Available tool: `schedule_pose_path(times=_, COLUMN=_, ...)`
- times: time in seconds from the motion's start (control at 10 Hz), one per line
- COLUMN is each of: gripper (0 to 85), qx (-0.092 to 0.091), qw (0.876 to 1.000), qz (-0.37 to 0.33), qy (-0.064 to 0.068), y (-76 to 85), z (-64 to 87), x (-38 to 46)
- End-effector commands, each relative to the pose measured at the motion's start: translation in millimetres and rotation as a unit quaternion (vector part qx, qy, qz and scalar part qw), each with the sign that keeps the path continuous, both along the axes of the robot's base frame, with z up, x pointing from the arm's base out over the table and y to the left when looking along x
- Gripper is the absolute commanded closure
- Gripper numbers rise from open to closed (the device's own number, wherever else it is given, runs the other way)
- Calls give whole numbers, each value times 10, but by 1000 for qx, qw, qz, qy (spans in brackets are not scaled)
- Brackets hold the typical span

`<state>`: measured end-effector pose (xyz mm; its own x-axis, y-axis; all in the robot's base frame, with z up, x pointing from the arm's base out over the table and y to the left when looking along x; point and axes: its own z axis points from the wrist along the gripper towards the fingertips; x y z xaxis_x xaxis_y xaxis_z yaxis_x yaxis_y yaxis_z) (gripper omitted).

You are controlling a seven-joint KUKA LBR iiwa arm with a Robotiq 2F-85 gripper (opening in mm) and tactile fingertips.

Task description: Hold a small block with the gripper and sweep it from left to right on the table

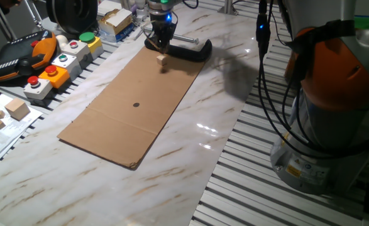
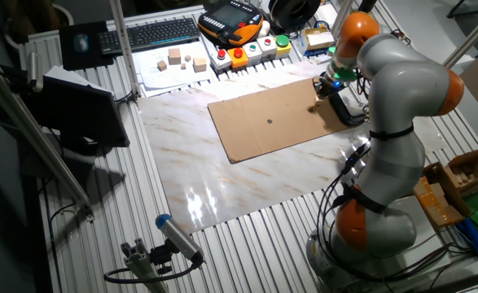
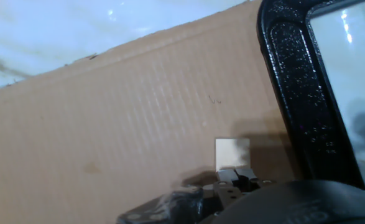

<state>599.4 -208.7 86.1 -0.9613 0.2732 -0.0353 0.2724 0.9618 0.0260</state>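
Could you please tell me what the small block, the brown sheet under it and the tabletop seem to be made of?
The small block looks like pale, unfinished wood. The brown sheet is likely corrugated cardboard: matte, with fine ribbing in the hand view. The table shows a glossy marble pattern with tan veins; stone or laminate, unclear.

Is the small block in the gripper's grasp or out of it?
In it. The small block is held over the cardboard sheet, at the tips of the gripper; the jaws are shut.

A robotics lab. Push-button boxes, a teach pendant and a keyboard ring the tabletop. Cables hang by the arm base.
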Motion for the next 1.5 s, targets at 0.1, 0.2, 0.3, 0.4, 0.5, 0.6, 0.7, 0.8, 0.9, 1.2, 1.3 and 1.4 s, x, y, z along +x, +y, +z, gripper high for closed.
schedule_pose_path(times=0.1, gripper=843, qx=-1, qw=1000, qz=-4, qy=0, y=0, z=-20, x=29)
schedule_pose_path(times=0.2, gripper=843, qx=0, qw=1000, qz=-4, qy=1, y=3, z=-35, x=39)
schedule_pose_path(times=0.3, gripper=843, qx=-3, qw=1000, qz=-2, qy=1, y=-2, z=-48, x=47)
schedule_pose_path(times=0.4, gripper=843, qx=-5, qw=1000, qz=-1, qy=2, y=-6, z=-64, x=58)
schedule_pose_path(times=0.5, gripper=843, qx=-4, qw=1000, qz=-1, qy=3, y=-11, z=-85, x=67)
schedule_pose_path(times=0.6, gripper=843, qx=-3, qw=1000, qz=-2, qy=2, y=-5, z=-103, x=74)
schedule_pose_path(times=0.7, gripper=843, qx=-5, qw=1000, qz=-4, qy=0, y=1, z=-122, x=86)
schedule_pose_path(times=0.8, gripper=843, qx=-8, qw=1000, qz=-4, qy=-3, y=-2, z=-132, x=90)
schedule_pose_path(times=0.9, gripper=843, qx=-9, qw=1000, qz=-5, qy=-4, y=-1, z=-129, x=94)
schedule_pose_path(times=1.2, gripper=817, qx=-11, qw=1000, qz=0, qy=-12, y=-27, z=-129, x=109)
schedule_pose_path(times=1.3, gripper=637, qx=-13, qw=1000, qz=-4, qy=-17, y=-33, z=-125, x=120)
schedule_pose_path(times=1.4, gripper=500, qx=-22, qw=1000, qz=-8, qy=-16, y=-27, z=-111, x=121)
